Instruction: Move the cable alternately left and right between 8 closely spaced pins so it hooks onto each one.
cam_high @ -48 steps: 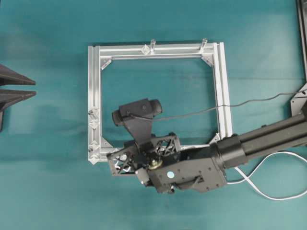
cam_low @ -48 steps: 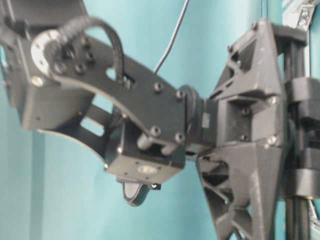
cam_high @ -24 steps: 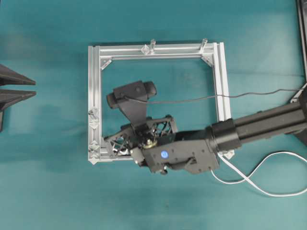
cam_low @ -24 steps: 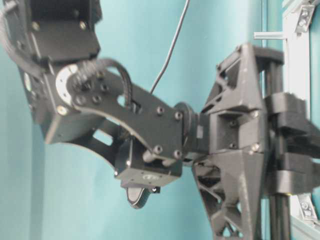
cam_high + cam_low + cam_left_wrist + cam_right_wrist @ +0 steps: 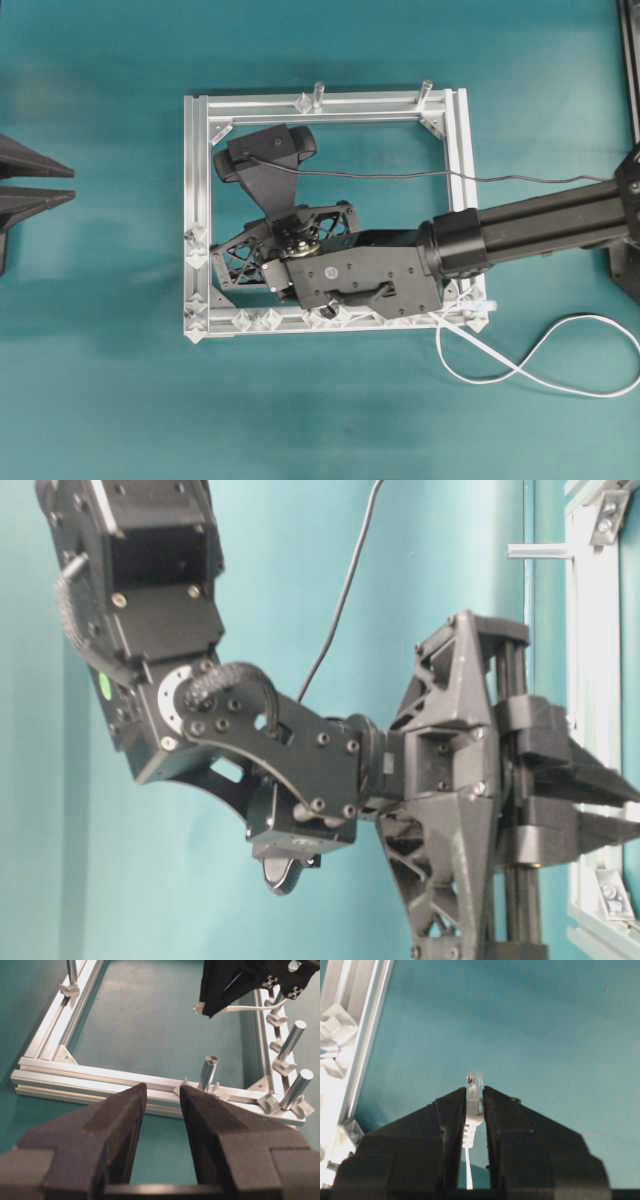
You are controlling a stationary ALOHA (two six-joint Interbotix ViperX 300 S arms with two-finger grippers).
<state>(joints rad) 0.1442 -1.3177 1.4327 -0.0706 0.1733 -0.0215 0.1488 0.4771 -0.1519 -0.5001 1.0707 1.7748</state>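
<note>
My right gripper is shut on the clear plug of the white cable. It hovers inside the aluminium frame, near the left rail, with the plug tip poking out past the fingertips. From a loop on the table the cable reaches the bottom rail's right end, then disappears under the arm. Small diamond-shaped pins line the bottom rail. In the left wrist view the plug and cable hang by that rail. My left gripper stands open and empty outside the frame's left side.
Two taller metal posts stand on the top rail. More studs sit on the left rail. The right arm crosses the frame's right rail, and its thin black wire spans the opening.
The right arm has swung from near the bottom rail further up the frame's opening, carrying the plug and drawing the cable toward that rail. The left gripper has not moved.
</note>
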